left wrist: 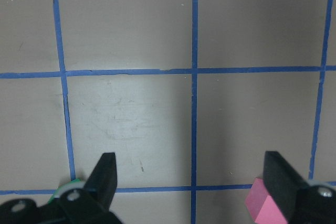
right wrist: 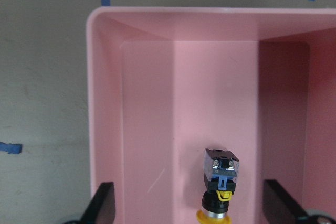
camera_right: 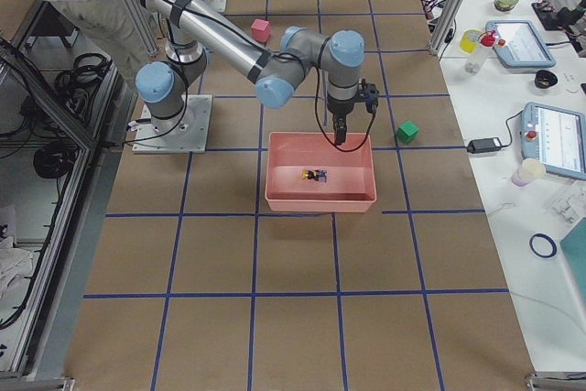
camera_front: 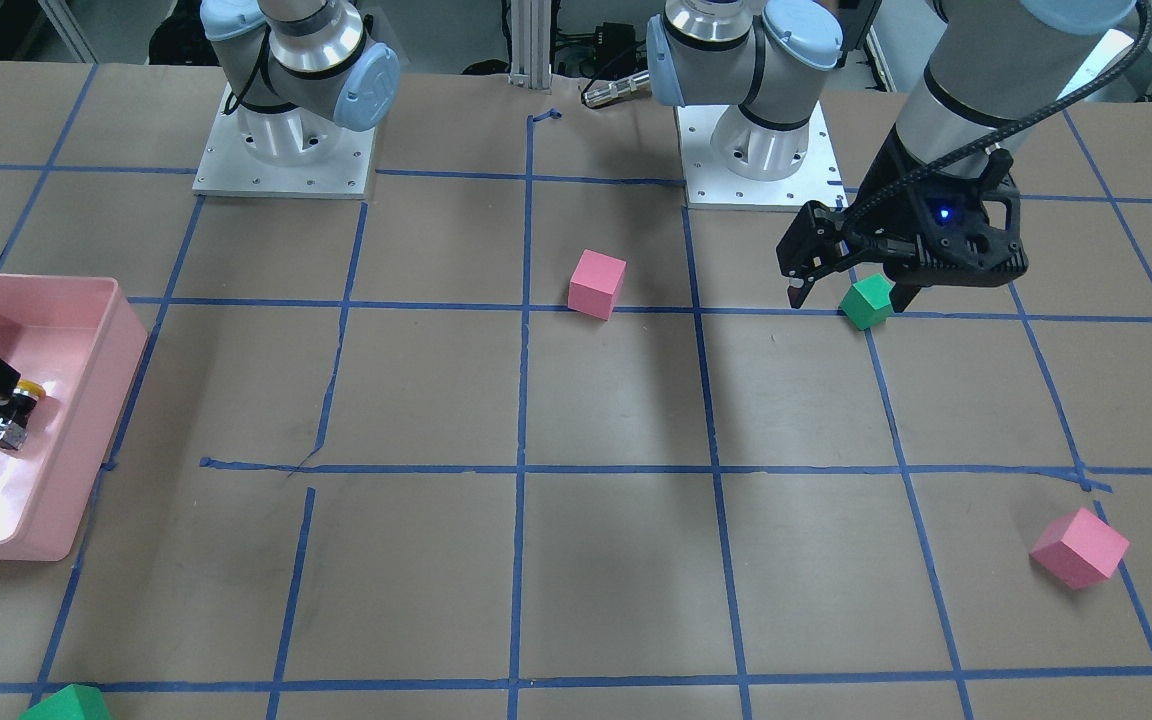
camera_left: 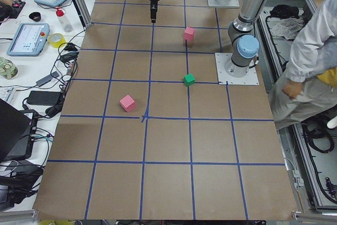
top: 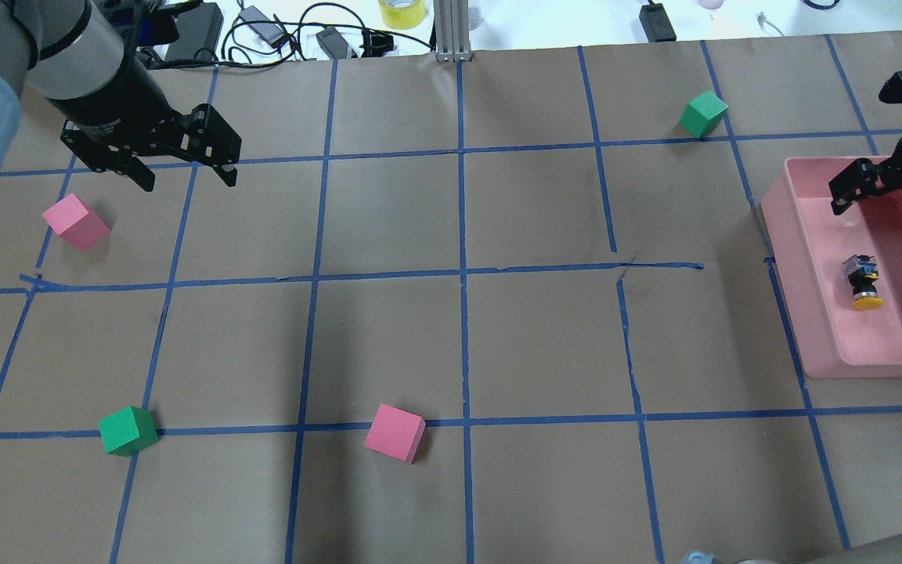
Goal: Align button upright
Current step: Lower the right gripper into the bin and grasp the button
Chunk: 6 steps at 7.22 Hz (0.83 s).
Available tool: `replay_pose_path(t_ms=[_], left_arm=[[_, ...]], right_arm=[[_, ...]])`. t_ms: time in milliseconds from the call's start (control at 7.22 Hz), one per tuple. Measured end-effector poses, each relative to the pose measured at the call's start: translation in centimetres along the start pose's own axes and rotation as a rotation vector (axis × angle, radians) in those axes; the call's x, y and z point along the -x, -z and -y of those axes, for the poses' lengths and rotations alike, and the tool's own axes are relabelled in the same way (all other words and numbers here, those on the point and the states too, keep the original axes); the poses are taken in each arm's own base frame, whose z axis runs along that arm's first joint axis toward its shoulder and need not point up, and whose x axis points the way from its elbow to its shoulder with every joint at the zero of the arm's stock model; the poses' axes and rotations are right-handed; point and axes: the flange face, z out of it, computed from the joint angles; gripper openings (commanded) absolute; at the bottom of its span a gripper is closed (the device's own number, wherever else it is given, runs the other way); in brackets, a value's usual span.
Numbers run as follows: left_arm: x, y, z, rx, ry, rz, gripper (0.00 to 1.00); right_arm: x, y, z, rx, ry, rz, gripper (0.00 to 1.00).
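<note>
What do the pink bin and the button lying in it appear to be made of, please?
Pink bin: probably moulded plastic, smooth, slightly glossy; rounded corners and soft reflections suggest it.
Button: yellow cap and black body look like plastic; the base block glints, perhaps clear plastic or metal, hard to tell.

The front-facing view looks steeply down from across the table (camera_front: 616,400). The robot's base plates (camera_front: 284,160) lie along the top of its frame and the pink bin (camera_front: 121,350) is cut off by its left edge. The overhead view looks forward and down from behind the robot, so the same bin sits at its right edge. The two side views look along the table from opposite ends, high and far back, taking in the benches (camera_left: 31,51) beside it. Both wrist cameras look straight down from close by. The left one sees taped paper and parts of a pink and a green cube, while the right one looks into the bin, with the button (right wrist: 220,182) at lower centre.
</note>
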Motion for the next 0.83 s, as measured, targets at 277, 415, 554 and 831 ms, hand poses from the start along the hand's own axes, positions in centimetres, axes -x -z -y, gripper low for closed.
replay_pose_path(t_ms=[277,415,554,831], left_arm=[[0.0,0.0,0.0,0.001,0.0,0.0,1.0],[0.0,0.0,0.0,0.001,0.0,0.001,1.0],[0.0,0.0,0.0,0.002,0.0,0.001,1.0],[0.0,-0.1,-0.1,0.005,0.0,0.001,1.0]], right_arm=[[-1.4,-4.0,-1.2,0.02,0.006,0.013,1.0],[-1.7,-5.1,-1.4,0.035,0.008,0.017,1.0],[-1.8,-6.4,-1.5,0.049,0.008,0.019,1.0],[-2.1,-8.2,-1.6,0.083,0.009,0.003,1.0]])
